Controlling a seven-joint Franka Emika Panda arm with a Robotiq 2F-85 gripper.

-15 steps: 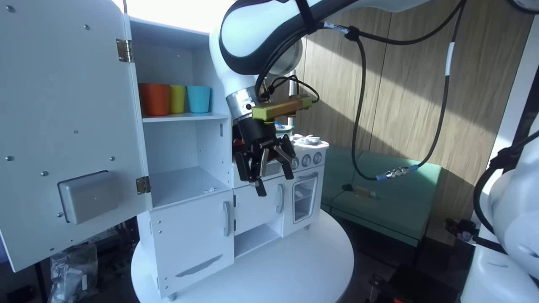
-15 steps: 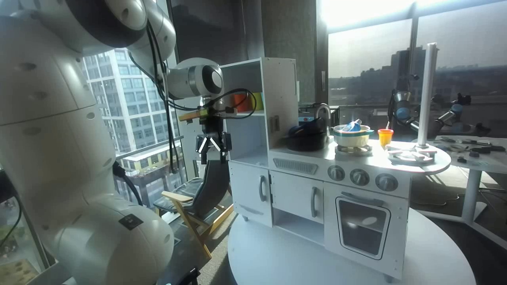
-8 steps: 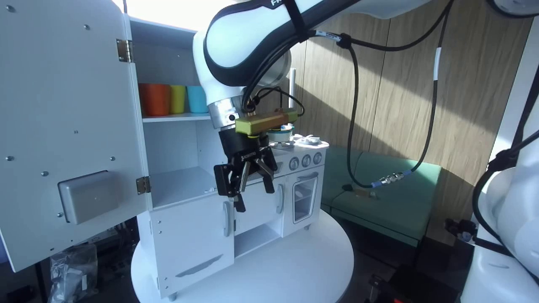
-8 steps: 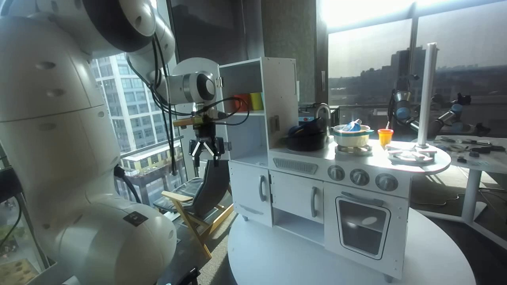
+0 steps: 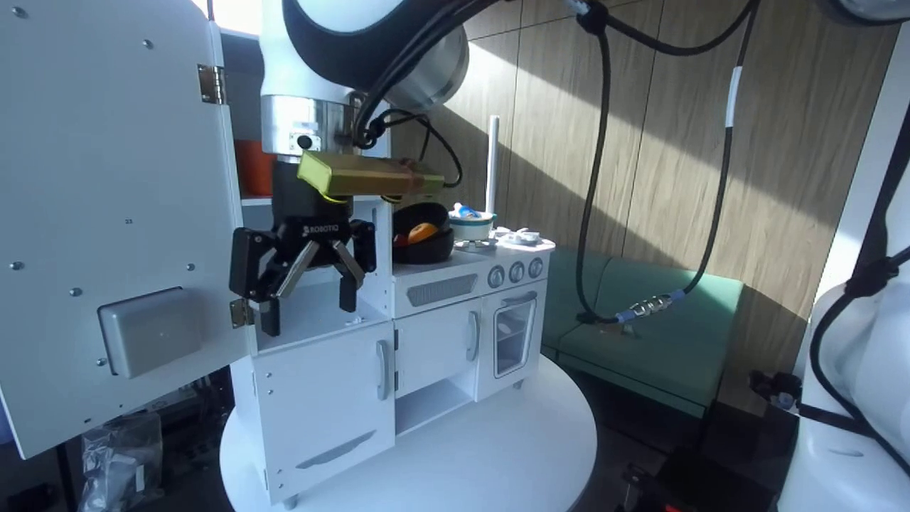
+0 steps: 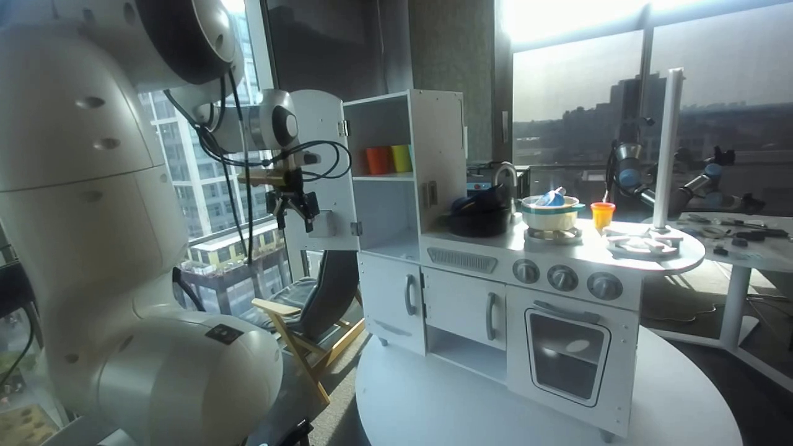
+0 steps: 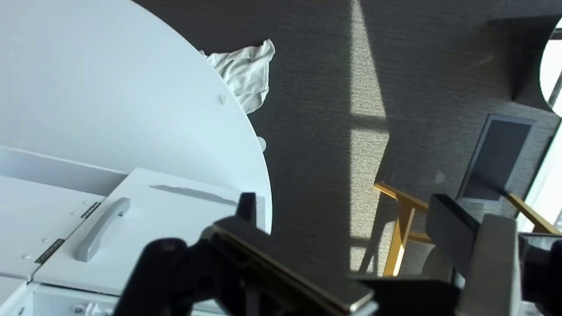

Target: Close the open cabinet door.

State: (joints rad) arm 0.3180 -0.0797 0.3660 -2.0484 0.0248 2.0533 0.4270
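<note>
Cabinet door stands wide open in both exterior views, hinged at the side of the tall cabinet, inner face showing w/ grey box low on it. Gripper is released: fingers spread, just air btwn. In an exterior view it hangs in front of the tall cabinet, lined up just beside the lower hinge; contact w/ door, can't tell.

Red cup on the shelf shows in both exterior views, yellow-green cup only in an exterior view. Pale pot is in both, orange cup near it only in an exterior view; orange round thing in the black cookware only in an exterior view, ditto green bench.

Wrist view alone has the white cloth by the edge of the round table, & gets the short lower door close up. Wood-framed chair is in an exterior view & partly in wrist view.
</note>
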